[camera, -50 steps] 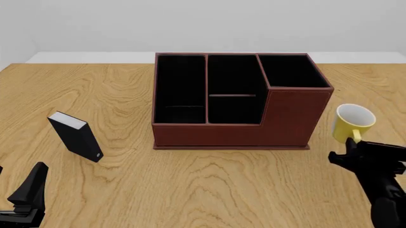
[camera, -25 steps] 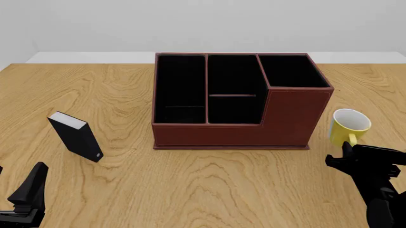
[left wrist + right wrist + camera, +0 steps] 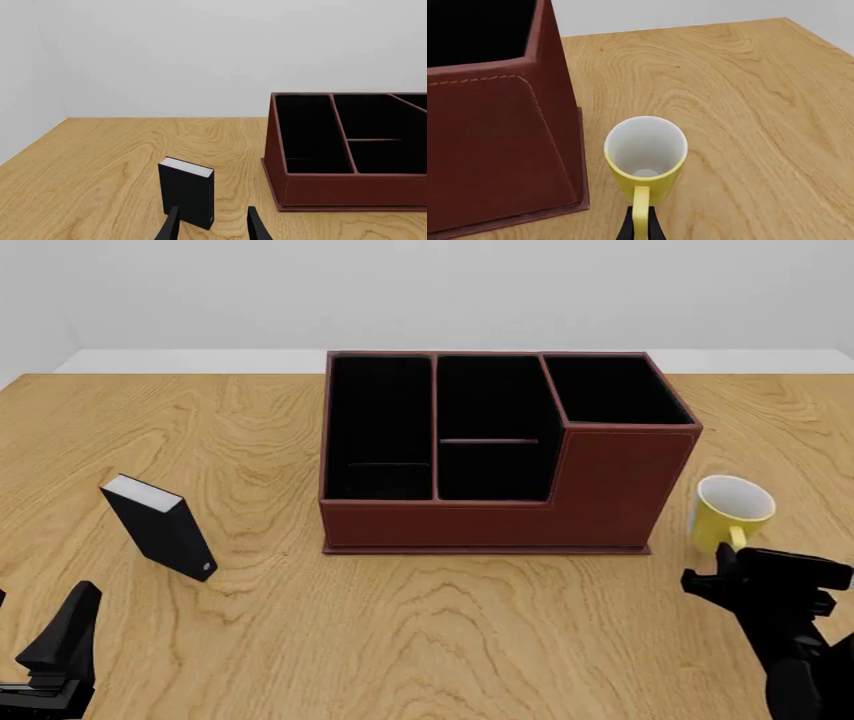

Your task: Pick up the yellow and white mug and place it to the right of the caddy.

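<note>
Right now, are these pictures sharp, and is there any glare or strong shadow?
Front view: evenly lit and sharp, with only faint shadow under the caddy. Right wrist view: the mug is crisp, no glare on its white inside. Left wrist view: the black block is sharp, and the wall looks flat and featureless.

The right pincer (image 3: 640, 227) is cut off by the right wrist picture's edge: only two dark finger stubs show, pressed against the handle of the yellow and white mug (image 3: 645, 155), whose lower handle end drops out of frame with them. In the front view the left pincer (image 3: 60, 640) is cropped at the corner. In the left wrist view the caddy (image 3: 347, 187) runs past the edge, its far compartments unseen.
</note>
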